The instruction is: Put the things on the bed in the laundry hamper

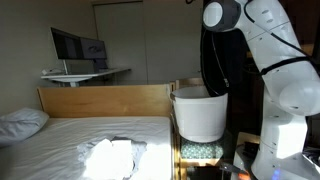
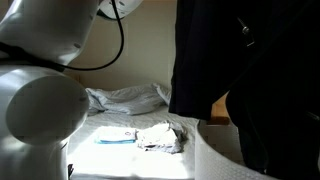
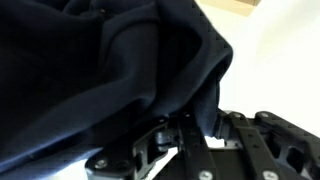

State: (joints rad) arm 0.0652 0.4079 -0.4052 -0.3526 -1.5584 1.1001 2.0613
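My gripper (image 3: 186, 132) is shut on a dark navy garment (image 3: 100, 70), which fills most of the wrist view. In both exterior views the garment (image 1: 214, 62) (image 2: 245, 80) hangs from the arm directly above the white laundry hamper (image 1: 200, 115) beside the bed; its lower end reaches the hamper's rim (image 2: 225, 150). A crumpled white garment (image 1: 110, 156) lies on the bed. An exterior view shows a grey-white cloth (image 2: 160, 135) and a flat light-blue item (image 2: 115, 138) on the bed. The gripper's fingers are out of frame in both exterior views.
The bed has a wooden headboard (image 1: 105, 100) and a pillow (image 1: 20, 122). A desk with a monitor (image 1: 78, 48) stands behind it. The robot's white base (image 1: 280, 130) stands next to the hamper. A bunched pillow or bedding (image 2: 125, 97) lies at the far side.
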